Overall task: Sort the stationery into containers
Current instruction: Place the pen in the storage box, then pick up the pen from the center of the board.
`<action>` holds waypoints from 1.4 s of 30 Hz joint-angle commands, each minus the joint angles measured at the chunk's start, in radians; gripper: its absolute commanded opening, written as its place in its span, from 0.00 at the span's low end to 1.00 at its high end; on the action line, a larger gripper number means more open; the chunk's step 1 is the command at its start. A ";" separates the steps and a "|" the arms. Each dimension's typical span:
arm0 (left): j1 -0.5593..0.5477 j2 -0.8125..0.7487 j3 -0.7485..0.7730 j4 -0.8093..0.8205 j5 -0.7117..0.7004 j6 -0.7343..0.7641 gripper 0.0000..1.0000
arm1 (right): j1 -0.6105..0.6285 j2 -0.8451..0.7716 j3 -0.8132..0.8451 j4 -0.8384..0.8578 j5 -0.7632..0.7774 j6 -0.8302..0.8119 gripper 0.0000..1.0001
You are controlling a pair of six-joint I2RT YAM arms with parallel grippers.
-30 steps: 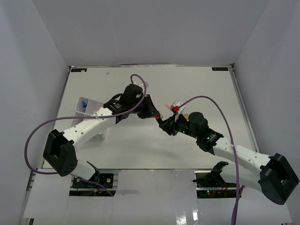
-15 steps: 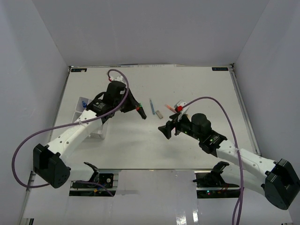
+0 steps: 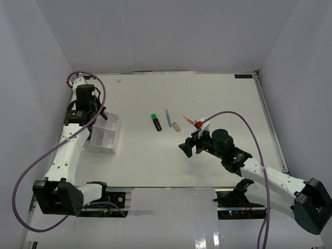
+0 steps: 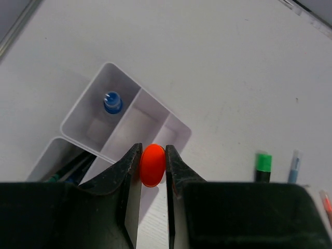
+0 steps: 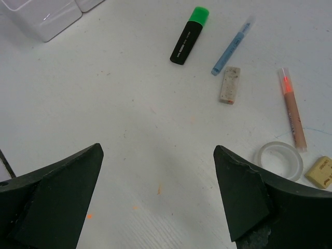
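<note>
My left gripper [image 4: 153,150] is shut on an orange-capped highlighter [image 4: 153,167], seen end-on. It hangs above the white organizer tray [image 4: 176,136], over its far edge. A blue-capped bottle [image 4: 112,101] stands in one compartment and pens [image 4: 70,167] lie in another. In the top view the left gripper [image 3: 97,115] is at the tray's [image 3: 115,141] far side. My right gripper [image 5: 158,153] is open and empty over bare table [image 3: 188,147]. Beyond it lie a green-capped highlighter [image 5: 189,35], blue pen [image 5: 232,45], grey block [image 5: 229,84], pink pen [image 5: 291,106], tape roll [image 5: 281,160] and tan block [image 5: 320,171].
The loose items lie in a row at the table's middle [image 3: 156,122]. White walls close in the table on three sides. The right arm's purple cable [image 3: 244,122] arcs over the right half.
The left arm swung from the table's middle back to the left over the tray, carrying the orange-capped highlighter. The right gripper opened wide and drew back slightly.
</note>
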 commanded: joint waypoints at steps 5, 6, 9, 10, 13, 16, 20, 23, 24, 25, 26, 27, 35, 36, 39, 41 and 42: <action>0.091 0.082 -0.020 0.090 -0.004 0.086 0.18 | 0.004 -0.035 -0.008 0.016 0.014 -0.011 0.93; 0.091 0.094 -0.022 0.093 -0.002 0.087 0.19 | 0.004 -0.035 -0.009 0.016 0.014 -0.011 0.93; 0.132 0.137 -0.039 0.119 0.022 0.089 0.26 | 0.004 -0.044 -0.014 0.013 0.022 -0.013 0.93; 0.132 0.146 -0.046 0.128 0.028 0.090 0.28 | 0.004 -0.047 -0.016 0.013 0.024 -0.013 0.93; 0.134 0.168 -0.072 0.158 0.048 0.090 0.36 | 0.004 -0.052 -0.016 0.011 0.036 -0.010 0.93; 0.137 0.186 -0.089 0.173 0.064 0.090 0.44 | 0.005 -0.041 -0.006 0.003 0.051 0.000 0.93; 0.138 0.192 -0.092 0.171 0.093 0.104 0.54 | 0.004 -0.007 0.027 -0.035 0.100 0.010 0.95; 0.138 0.179 -0.082 0.155 0.107 0.107 0.64 | 0.004 0.039 0.070 -0.064 0.123 0.006 0.96; 0.138 0.165 -0.077 0.139 0.122 0.107 0.71 | 0.004 0.075 0.089 -0.073 0.123 0.006 0.97; 0.140 0.156 -0.071 0.129 0.131 0.109 0.74 | 0.002 0.100 0.108 -0.084 0.119 0.006 0.98; 0.138 0.147 -0.057 0.118 0.140 0.109 0.78 | 0.002 0.153 0.156 -0.104 0.116 0.001 0.99; 0.138 0.131 -0.049 0.098 0.163 0.107 0.85 | 0.002 0.181 0.182 -0.112 0.113 0.000 1.00; 0.138 -0.031 -0.006 -0.017 0.307 0.110 0.98 | 0.010 0.576 0.481 -0.207 0.093 -0.008 0.93; 0.138 -0.047 -0.012 -0.034 0.323 0.106 0.98 | 0.017 0.615 0.553 -0.222 0.108 -0.011 0.93; 0.138 -0.100 -0.026 -0.065 0.413 0.098 0.98 | 0.034 0.753 0.680 -0.269 0.129 -0.013 0.91; 0.137 -0.120 -0.042 -0.077 0.459 0.097 0.98 | 0.040 0.841 0.734 -0.288 0.136 -0.008 0.90; 0.137 -0.136 -0.046 -0.089 0.473 0.098 0.98 | 0.049 0.867 0.786 -0.291 0.149 -0.005 0.89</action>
